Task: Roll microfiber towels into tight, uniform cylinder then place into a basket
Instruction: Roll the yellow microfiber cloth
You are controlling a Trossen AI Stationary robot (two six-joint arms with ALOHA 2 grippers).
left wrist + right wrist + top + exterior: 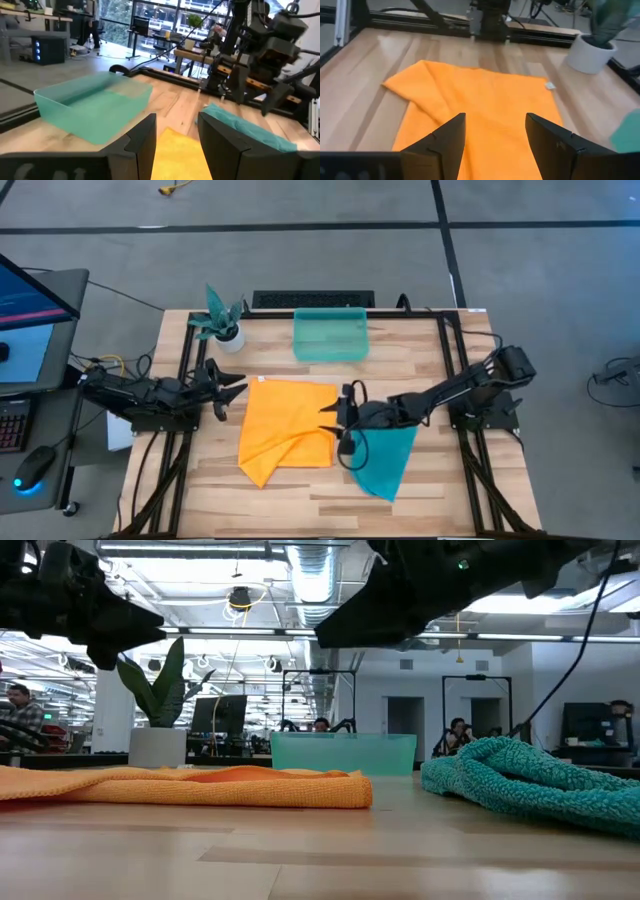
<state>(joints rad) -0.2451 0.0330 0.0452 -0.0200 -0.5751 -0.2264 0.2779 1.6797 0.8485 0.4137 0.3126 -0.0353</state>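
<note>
The table (300, 490) is of pale wood planks with a smooth, slightly shiny finish, and dark metal rails frame it. The orange towel (285, 430) is soft cloth with a fine, matt weave; its folded edge looks thick in the low view. The teal towel (530, 780) is also cloth, but rougher, with a loopy, fuzzy pile. The basket (331, 335) is translucent plastic, smooth and a little frosted. The plant pot (590, 52) looks white, matt and smooth. The gripper fingers (447, 142) are dark matt plastic.
</note>
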